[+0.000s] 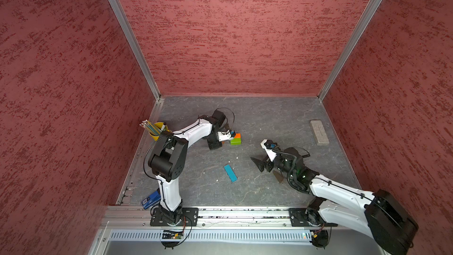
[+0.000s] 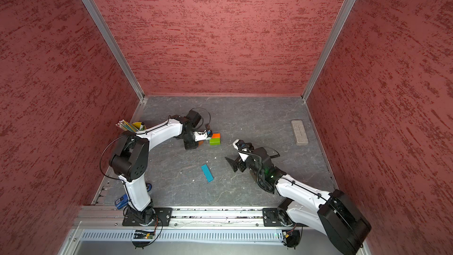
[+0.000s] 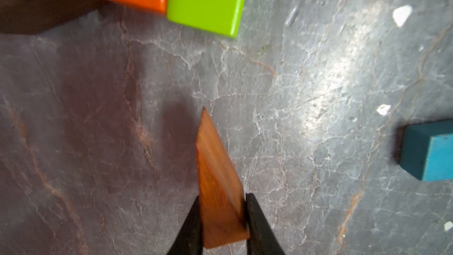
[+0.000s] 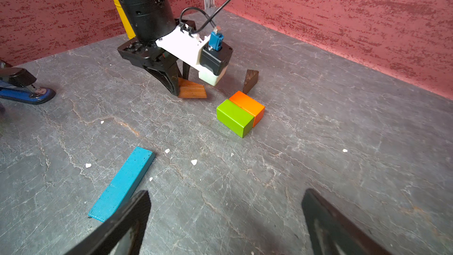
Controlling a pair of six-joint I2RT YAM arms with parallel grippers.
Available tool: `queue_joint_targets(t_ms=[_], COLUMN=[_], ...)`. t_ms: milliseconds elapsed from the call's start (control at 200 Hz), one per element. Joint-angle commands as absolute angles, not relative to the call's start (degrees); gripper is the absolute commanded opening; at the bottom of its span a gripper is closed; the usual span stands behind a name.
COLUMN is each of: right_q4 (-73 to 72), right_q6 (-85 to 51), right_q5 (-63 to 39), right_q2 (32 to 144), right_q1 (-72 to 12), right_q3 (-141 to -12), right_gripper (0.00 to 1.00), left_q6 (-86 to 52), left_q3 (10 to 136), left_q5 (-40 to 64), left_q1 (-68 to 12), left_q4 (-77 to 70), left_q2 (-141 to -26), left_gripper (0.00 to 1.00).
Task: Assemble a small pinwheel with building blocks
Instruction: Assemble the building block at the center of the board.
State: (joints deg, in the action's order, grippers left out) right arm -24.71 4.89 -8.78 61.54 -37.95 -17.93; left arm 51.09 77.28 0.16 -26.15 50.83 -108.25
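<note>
L gripper (image 3: 223,198) is pinching a wedge (image 3: 215,168) of orange-brown wood, w/ a black finger (image 3: 257,219) on each side of its thick end and the thin tip sticking out ahead. In the R wrist view that wedge sits low at the table (image 1: 269,118); can't tell if it rests on the surface or hangs just above. Near it, toward the R side, lie the orange block (image 4: 247,105) and green block (image 4: 234,117), flat, long sides touching. They make a near-square pair w/ the orange one farther from the robot. A dark wedge (image 4: 251,80) stands on edge behind them, its low tip at the orange block's far corner; it looks to be touching. Blue bar (image 4: 122,183) lies flat on its own, nearer the bases, roughly btwn the two arms, well apart from the block pair. R gripper (image 4: 226,193) hovers w/ jaws spread wide over bare table, pointed toward the blocks; the blue bar's near end is just beside one finger. In a top view a dark pointed shape (image 1: 278,177) shows by the R wrist, partly under the arm; can't tell if it's another wedge. So far only the two blocks and the dark wedge are together. Off to the sides: grey slab (image 1: 319,132) near the R wall, yellow cup (image 1: 157,132) of pencils by the L wall, blue stapler (image 4: 27,91) near the L base.
</note>
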Motion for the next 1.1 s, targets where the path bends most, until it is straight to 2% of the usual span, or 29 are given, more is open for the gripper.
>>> queue_joint_targets(t_ms=[0, 1097], right_q4=[-26.1, -25.75], right_q6=[3.79, 3.61], right_q5=[-9.4, -9.93], right_q2=[60.93, 59.77], right_q1=[-37.52, -37.39], right_q3=[-17.75, -17.34], right_gripper=[0.99, 0.99], left_q6=[52.12, 54.39], left_q3=[79.24, 85.25], left_q5=[1.82, 0.47], left_q1=[-26.72, -27.95], left_q4=[52.8, 55.36], left_q2=[-109.77, -115.98], left_gripper=[0.26, 0.27])
